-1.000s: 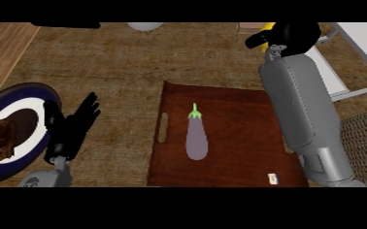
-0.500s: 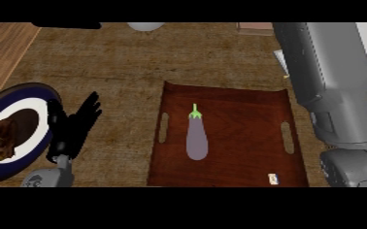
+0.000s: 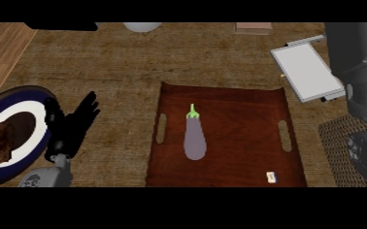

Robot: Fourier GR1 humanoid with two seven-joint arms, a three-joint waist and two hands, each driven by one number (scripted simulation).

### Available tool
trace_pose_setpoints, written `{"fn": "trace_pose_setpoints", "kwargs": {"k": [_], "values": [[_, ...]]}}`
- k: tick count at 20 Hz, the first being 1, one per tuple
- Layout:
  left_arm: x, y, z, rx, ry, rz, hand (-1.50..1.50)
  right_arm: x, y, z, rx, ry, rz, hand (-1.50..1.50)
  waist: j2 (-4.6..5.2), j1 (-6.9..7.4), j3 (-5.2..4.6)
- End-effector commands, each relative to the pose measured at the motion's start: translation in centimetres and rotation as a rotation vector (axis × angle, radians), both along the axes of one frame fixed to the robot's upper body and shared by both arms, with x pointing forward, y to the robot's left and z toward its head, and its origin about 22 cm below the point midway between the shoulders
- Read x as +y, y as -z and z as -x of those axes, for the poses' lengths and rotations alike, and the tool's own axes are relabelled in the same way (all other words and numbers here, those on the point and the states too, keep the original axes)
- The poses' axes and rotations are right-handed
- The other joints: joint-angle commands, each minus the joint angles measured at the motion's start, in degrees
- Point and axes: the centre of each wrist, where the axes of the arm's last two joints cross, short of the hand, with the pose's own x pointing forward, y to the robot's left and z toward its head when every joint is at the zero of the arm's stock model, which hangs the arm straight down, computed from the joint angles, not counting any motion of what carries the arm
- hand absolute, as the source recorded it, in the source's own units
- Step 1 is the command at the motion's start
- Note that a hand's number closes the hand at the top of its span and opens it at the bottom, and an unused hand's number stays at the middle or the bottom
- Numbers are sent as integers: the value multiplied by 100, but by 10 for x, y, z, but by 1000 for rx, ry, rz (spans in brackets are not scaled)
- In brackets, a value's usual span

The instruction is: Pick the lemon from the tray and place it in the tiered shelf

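Since the earlier frames our right arm (image 3: 351, 68) has swung off toward the right edge, and now only a dark grey part of it shows there. Our right hand is not in view, so we cannot tell anything about its fingers.

Our left hand (image 3: 72, 126) rests at the lower left with fingers (image 3: 84, 107) straight and relaxed, pointing up, holding nothing. It sits just beside the blue-rimmed plate (image 3: 36, 97), which carries something dark brown. We judge it is parked there so that it does not disturb the work.

Outward from there, the brown tray (image 3: 237, 106) lies in the middle of the surface (image 3: 108, 63). On it we see only a purple eggplant (image 3: 194, 138) with a green stem, and a small pale object (image 3: 271, 176) near the lower right corner. No lemon shows on the tray, or anywhere else.

At the upper right stands a white shelf (image 3: 308, 73) with a flat top, probably the tiered shelf of the task. We cannot see whether the lemon already lies in it.
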Motion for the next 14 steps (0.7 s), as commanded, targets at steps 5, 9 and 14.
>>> {"fn": "trace_pose_setpoints", "kwargs": {"k": [5, 9, 14], "values": [[14, -2, 5, 6, -7, 20, 0, -57, -45, 4, -2, 179, -144, 150, 9, -10, 2], [7, 10, 3, 16, 11, 9, 0, -79, -27, -3, 34, 140, -156, 150, 21, -48, 2], [8, 4, 7, 13, -38, -1, 0, -109, -25, -2, 98, 120, -160, 150, -11, -75, 6]]}}
